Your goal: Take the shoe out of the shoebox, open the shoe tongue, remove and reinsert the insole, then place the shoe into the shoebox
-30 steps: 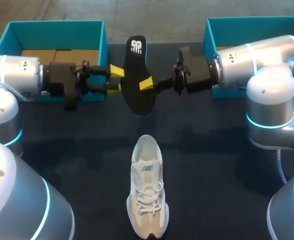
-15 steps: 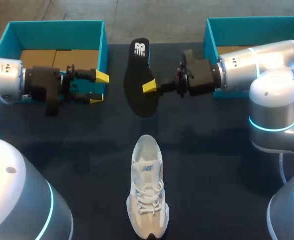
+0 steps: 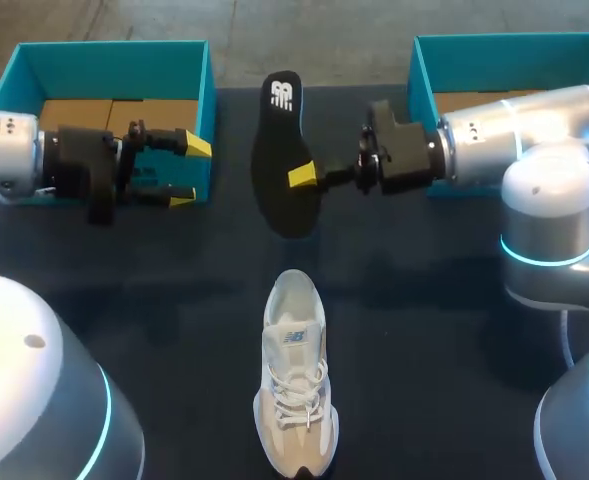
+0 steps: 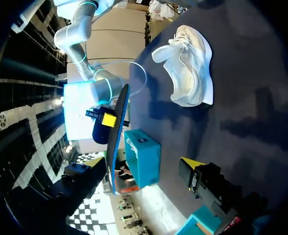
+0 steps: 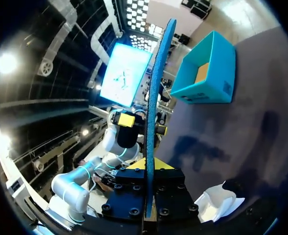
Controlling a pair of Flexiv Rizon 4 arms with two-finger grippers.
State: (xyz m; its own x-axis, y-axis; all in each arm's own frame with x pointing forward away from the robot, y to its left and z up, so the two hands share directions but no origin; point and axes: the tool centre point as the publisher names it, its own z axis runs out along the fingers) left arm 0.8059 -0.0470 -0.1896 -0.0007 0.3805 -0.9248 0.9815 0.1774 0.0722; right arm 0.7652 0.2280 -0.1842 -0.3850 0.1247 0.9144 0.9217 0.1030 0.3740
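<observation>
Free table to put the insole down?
Bare table flanks the shoe on both sides; another strip lies between it and the held insole. Crowded between the left box and right box: insole, left tool, right tool.

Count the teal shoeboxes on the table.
2. Left box at the far left corner, by the left claw; right box at the far right corner, behind the right arm. None seems hidden.

Black insole (image 3: 277,185) hangs midair between two teal shoeboxes (image 3: 206,80); white shoe (image 3: 294,375) stands upright nearby.
</observation>
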